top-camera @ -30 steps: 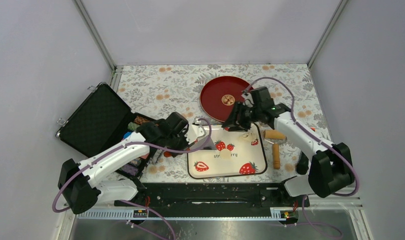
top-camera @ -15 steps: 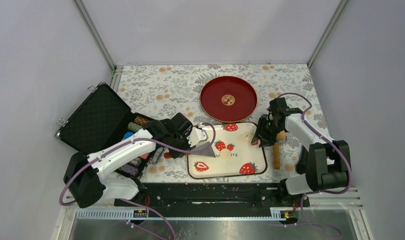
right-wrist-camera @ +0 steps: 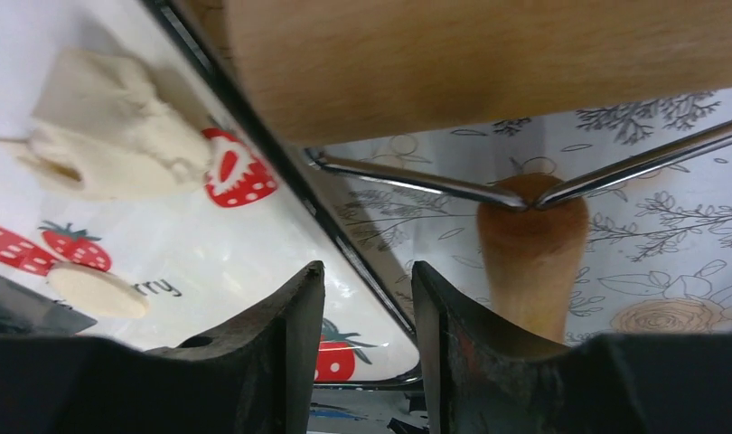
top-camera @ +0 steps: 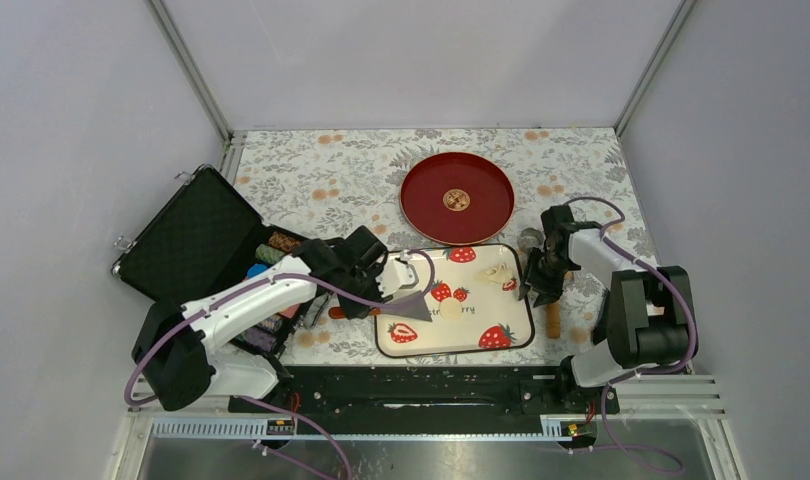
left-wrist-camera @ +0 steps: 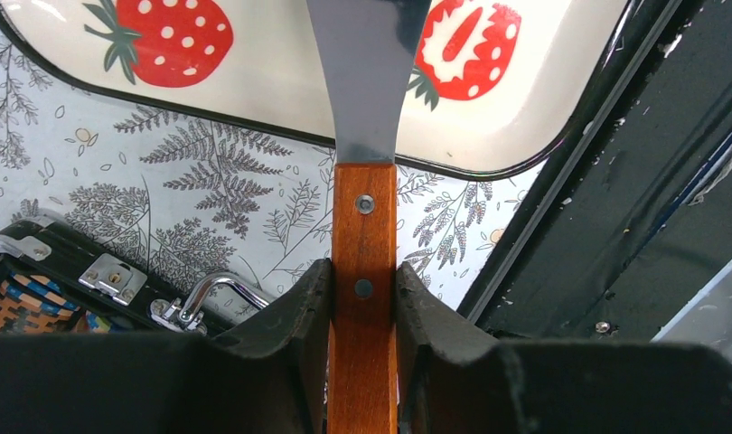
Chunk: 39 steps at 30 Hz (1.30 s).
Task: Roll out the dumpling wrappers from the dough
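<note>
Right wrist view — right end effector parted and empty, poised by the roller.
Nearest, the left end effector clamps a scraper by its wooden handle, blade over the strawberry tray. On that tray lie one dumpling wrapper and, farther on, the ragged dough. The roller rests on the worktop just outside the tray's right rim. Judged best: straddle the roller's handle squarely — clear of the wire yoke and the rim — before closing, so it lifts level.

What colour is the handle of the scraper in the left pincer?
The flat metal scraper's wooden handle is reddish-brown, two rivets; best in left wrist view.
</note>
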Available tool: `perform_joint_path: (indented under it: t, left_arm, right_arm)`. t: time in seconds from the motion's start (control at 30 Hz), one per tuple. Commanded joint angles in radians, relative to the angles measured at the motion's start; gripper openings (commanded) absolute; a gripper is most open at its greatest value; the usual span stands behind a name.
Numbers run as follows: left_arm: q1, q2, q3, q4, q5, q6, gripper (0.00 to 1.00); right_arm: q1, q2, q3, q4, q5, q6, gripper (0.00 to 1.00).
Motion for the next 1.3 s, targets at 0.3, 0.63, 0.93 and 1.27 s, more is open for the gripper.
perform_joint_path:
  t: [0.3, 0.63, 0.93, 1.27]
  left_arm:
    - [-0.017, 0.060, 0.070, -0.005, 0.050, 0.044, 0.00]
    - [-0.035, 0.104, 0.107, -0.029, 0.017, 0.058, 0.00]
    - [-0.050, 0.150, 0.117, -0.035, 0.002, 0.059, 0.00]
    - [-0.065, 0.207, 0.160, -0.058, -0.035, 0.056, 0.00]
  right_arm:
    - [-0.052, 0.046, -0.022, 0.046, -0.059, -0.034, 0.46]
    - [-0.052, 0.040, -0.026, 0.053, -0.079, -0.033, 0.36]
    - [-0.052, 0.038, -0.028, 0.060, -0.093, -0.036, 0.32]
    - [-0.052, 0.037, -0.027, 0.061, -0.104, -0.036, 0.29]
